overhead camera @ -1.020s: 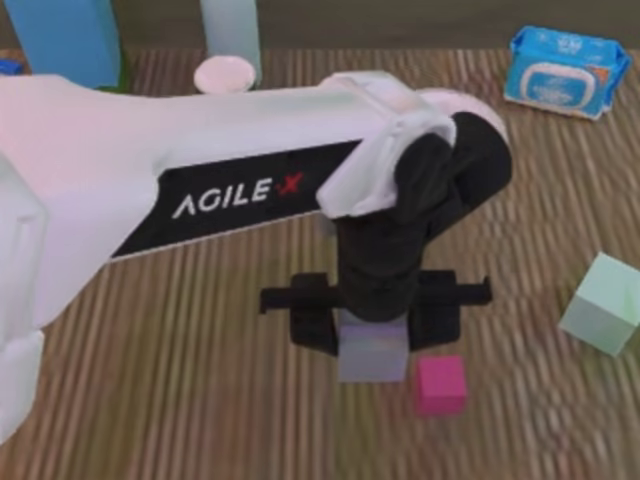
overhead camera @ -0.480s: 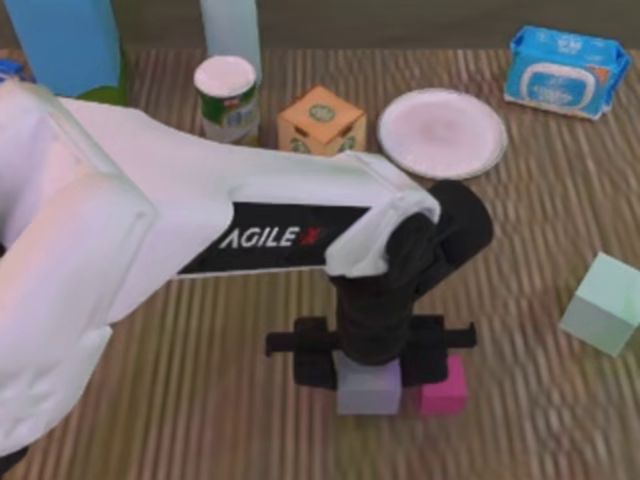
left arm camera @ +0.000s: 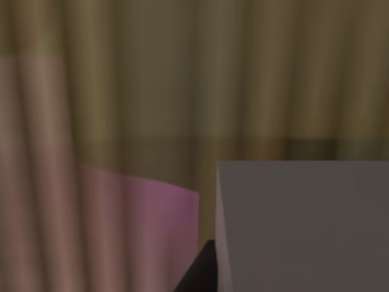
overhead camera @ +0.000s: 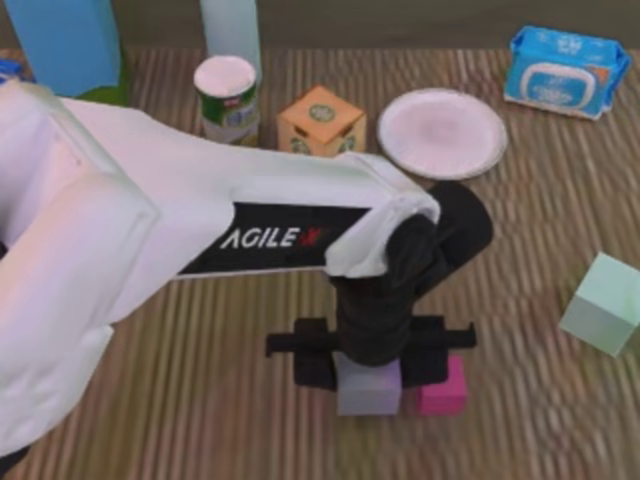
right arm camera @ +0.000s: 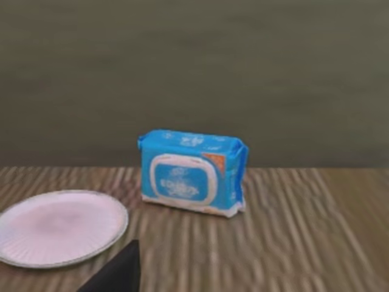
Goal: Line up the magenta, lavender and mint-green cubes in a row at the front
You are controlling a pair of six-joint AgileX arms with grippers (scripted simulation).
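My left gripper (overhead camera: 369, 352) reaches down at the table's near middle, fingers closed on the small lavender cube (overhead camera: 369, 388). The small magenta cube (overhead camera: 441, 387) sits just right of it, touching or nearly so. Farther back stands a white round plate (overhead camera: 441, 133), bare. The pale mint-green cube (overhead camera: 601, 303) rests well apart at the right edge.

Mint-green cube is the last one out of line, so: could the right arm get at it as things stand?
Probably yes: the mint-green cube sits alone near the table's right edge, and the left gripper is busy at the lavender cube.

Left gripper (overhead camera: 369, 362) has lowered the lavender cube (overhead camera: 368, 388) — now beside the magenta cube (overhead camera: 441, 386).
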